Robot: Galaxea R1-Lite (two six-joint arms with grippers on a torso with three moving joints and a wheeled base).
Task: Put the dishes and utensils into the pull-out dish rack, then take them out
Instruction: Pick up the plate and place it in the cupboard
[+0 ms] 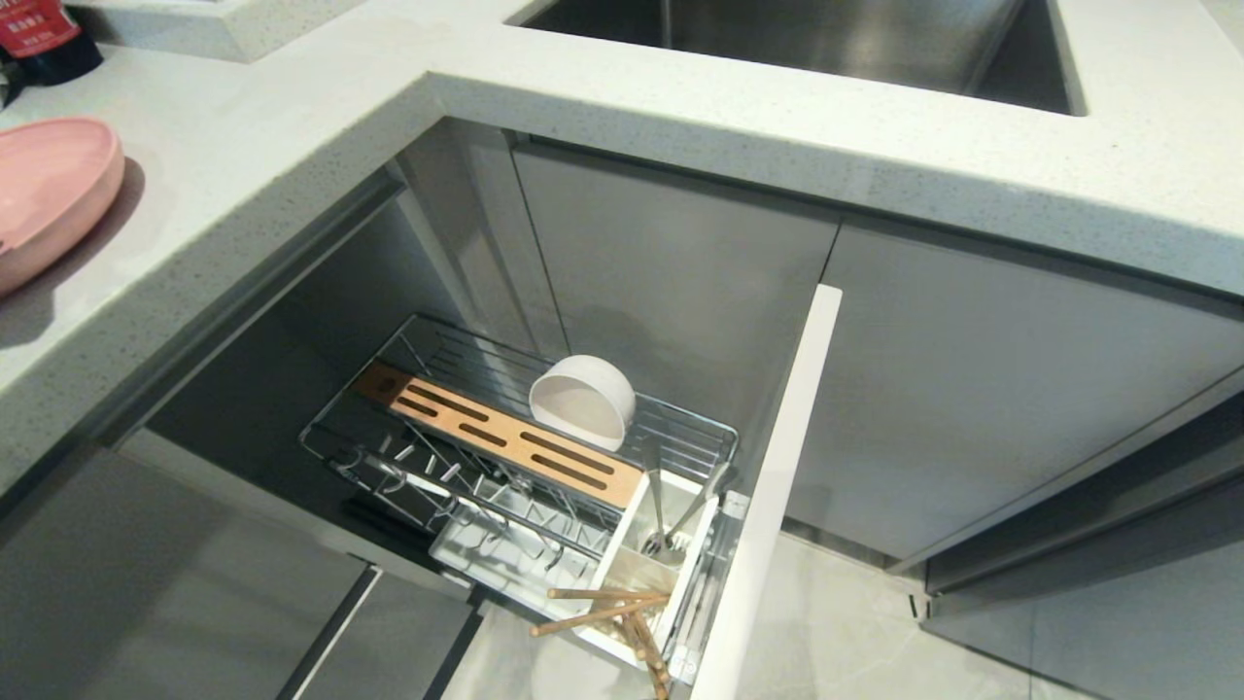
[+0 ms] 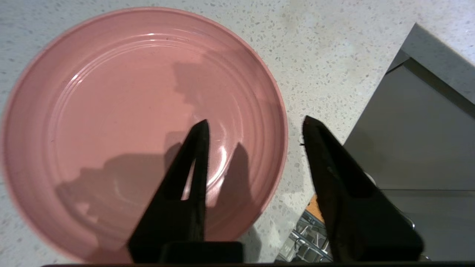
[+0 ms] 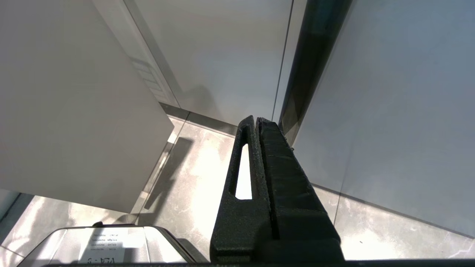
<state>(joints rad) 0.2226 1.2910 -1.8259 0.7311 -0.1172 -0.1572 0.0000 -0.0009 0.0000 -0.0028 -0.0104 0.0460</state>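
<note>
A: Where is the pink plate (image 2: 141, 129)?

B: Flat on the speckled countertop (image 2: 334, 55), near the counter's corner edge. In the head view only part of the plate shows, at the far left of the counter.

A: And the left gripper (image 2: 254, 124)?

B: Above the plate's rim, fingers spread apart with nothing between them. 1 finger (image 2: 193, 167) sits over the plate's inner rings, the other over bare counter just beside the rim. The rim lies between the 2 tips.

A: The pull-out dish rack (image 1: 525, 467)?

B: Drawn out below the counter, its pale front panel (image 1: 768, 506) standing on edge toward the floor. The white bowl (image 1: 583, 401) rests tilted on its side in the wire basket, just beside the slotted wooden strip (image 1: 510, 437). The spoon (image 1: 656, 510) stands in the white caddy (image 1: 641, 564), and the chopsticks (image 1: 612, 612) lie across the caddy's near end, tips poking past its edge.

A: Room to move?

B: The prong rows beside the strip hold no dish, and the space between rack and counter edge is open.

A: The right gripper (image 3: 256, 119)?

B: Parked low beside the cabinet doors, over the floor tiles, fingers pressed together and holding nothing.
</note>
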